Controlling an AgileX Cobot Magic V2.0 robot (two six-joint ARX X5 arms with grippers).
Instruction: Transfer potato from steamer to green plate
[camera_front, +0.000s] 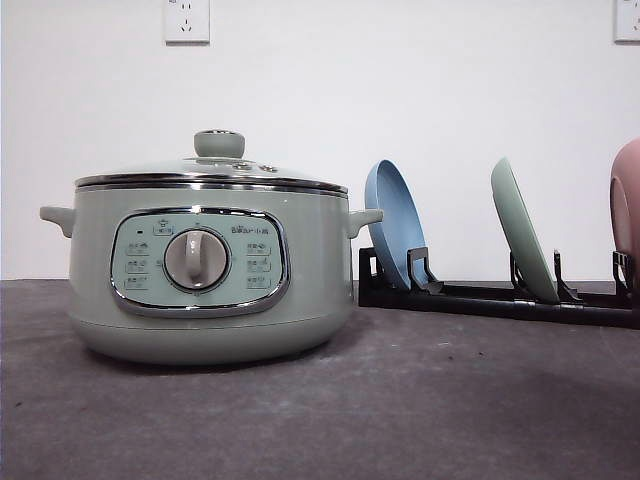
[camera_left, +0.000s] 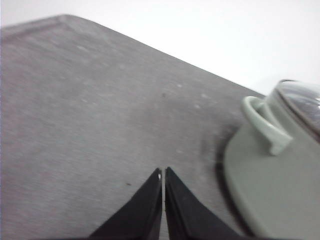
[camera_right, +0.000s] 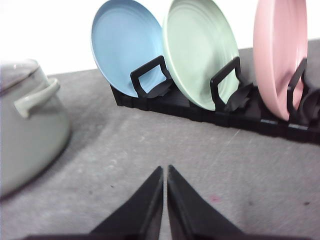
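Both hands (camera_left: 163, 172) (camera_right: 165, 171) closed, empty

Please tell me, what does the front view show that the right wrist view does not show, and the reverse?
Front view alone: the steamer's control panel with its silver dial, the lid's green knob and two wall sockets.

Right wrist view alone: the right gripper, shut, over bare table.

Both: the steamer, blue plate, green plate and pink dish standing in the black rack.

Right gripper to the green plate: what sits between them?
Bare grey tabletop, then the black rack that holds the green plate upright. The right wrist view shows it, above the right gripper and its closed fingers.
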